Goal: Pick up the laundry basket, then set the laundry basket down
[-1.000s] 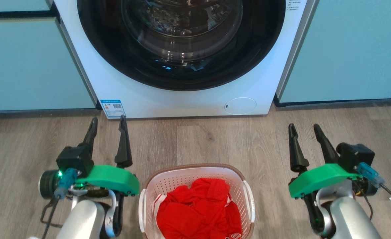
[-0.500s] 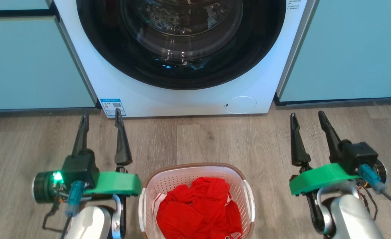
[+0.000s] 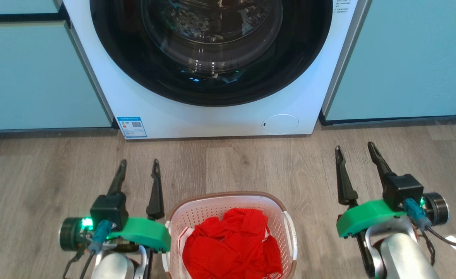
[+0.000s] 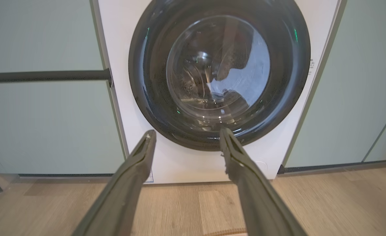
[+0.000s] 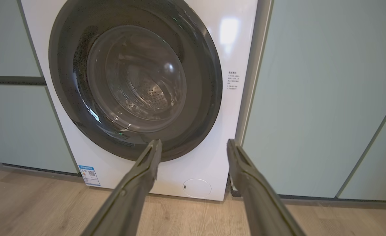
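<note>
- The floor (image 3: 251, 162) is pale wood-look plank with a visible grain.
- Flat, matt blue-green cupboard fronts (image 3: 406, 58) stand on both sides of the washer, with dark gaps between the panels.
- The washer (image 3: 220, 116) has a smooth, glossy white front and a big round door (image 3: 212, 50): a wide black ring around a bulging clear window, with the holed metal drum behind it.
- The laundry basket (image 3: 228, 195) stands on the floor in front of the washer, between the two arms. It is white plastic full of small holes, with rounded corners, a brown woven-look rim and a white handle (image 3: 292, 236) on its side.
- Crumpled bright red cloth (image 3: 232, 248) lies in it.
- The left gripper (image 3: 139, 162) hangs just beside the basket's left corner. Its two long dark tapering fingers are spread and hold nothing.
- The right gripper (image 3: 354, 146) is well apart on the basket's right, also spread and empty.
- A smooth green cover (image 3: 143, 232) sits behind each gripper.
- A round white flap (image 3: 280, 124) sits low on the washer's right.
- A blue-edged sticker (image 3: 132, 127) with a square code sits low on its left; the print is too small to read.
- So is the small grey text (image 5: 233, 81) by the door.
</note>
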{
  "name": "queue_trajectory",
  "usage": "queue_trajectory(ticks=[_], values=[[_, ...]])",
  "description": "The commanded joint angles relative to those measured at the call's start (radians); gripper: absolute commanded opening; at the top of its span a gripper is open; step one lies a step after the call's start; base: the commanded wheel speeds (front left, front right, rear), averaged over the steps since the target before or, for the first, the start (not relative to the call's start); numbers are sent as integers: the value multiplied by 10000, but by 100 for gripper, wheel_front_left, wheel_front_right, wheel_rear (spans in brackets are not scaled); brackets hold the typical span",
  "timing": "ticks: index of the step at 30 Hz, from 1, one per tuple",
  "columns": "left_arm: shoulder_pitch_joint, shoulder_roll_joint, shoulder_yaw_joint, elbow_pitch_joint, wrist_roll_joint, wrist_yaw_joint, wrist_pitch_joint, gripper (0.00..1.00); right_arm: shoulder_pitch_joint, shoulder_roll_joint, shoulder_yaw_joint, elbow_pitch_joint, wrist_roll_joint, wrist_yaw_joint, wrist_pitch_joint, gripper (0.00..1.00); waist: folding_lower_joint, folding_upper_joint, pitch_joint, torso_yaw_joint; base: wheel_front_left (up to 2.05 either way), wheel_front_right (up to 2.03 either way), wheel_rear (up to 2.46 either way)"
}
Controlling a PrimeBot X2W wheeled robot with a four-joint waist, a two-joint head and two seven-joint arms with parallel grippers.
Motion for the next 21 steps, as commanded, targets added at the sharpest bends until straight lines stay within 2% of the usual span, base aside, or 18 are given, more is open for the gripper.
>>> queue_trajectory(ticks=[1, 8, 21], values=[[-282, -54, 417, -58, -34, -165, -82, 100, -170, -89, 138, -110, 139, 71, -134, 100, 0, 0, 4, 7, 0, 0, 0], [-415, -100, 525, 331, -101, -431, -82, 100, -298, -89, 156, 89, 249, 71, -134, 100, 0, 0, 35, 7, 0, 0, 0], [-463, -105, 493, 504, -380, -353, -82, 100, -346, -89, 184, 68, 277, 71, -134, 100, 0, 0, 114, 24, 0, 0, 0]])
